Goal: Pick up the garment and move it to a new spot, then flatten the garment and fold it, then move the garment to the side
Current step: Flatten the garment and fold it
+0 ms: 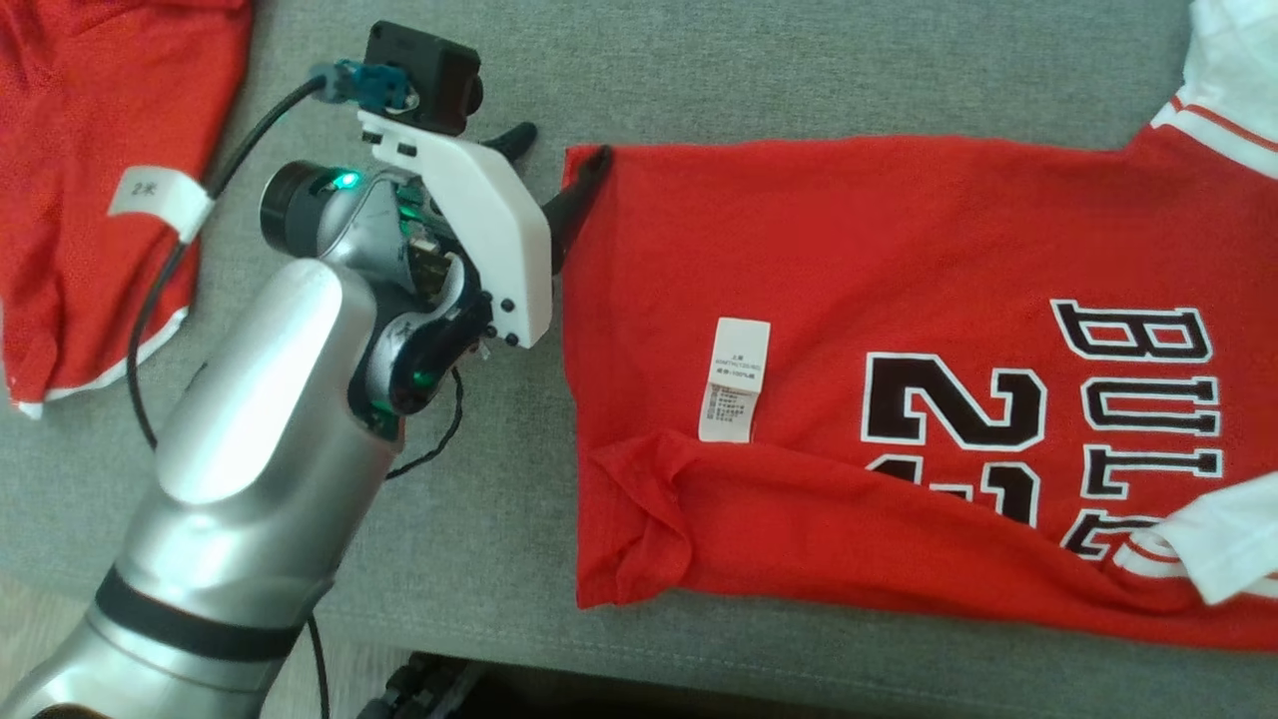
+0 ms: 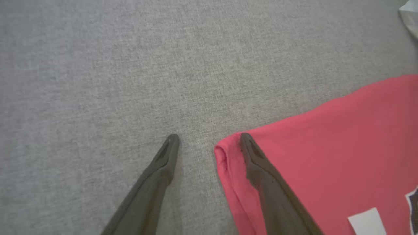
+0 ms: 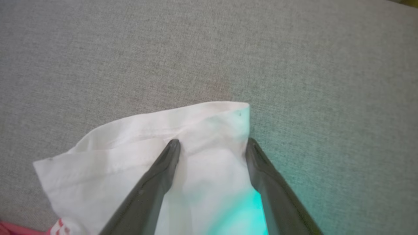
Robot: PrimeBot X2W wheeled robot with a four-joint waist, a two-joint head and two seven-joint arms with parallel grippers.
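Now | garment [image 1: 799, 260]: red jersey, spread | lower edge rumpled

Head overhead; wrists close; garment [image 1: 799, 250] shared

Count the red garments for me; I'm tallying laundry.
2. The printed jersey lies at the right in the head view; a second red garment lies at the upper left, cut by the frame. More may be out of view.
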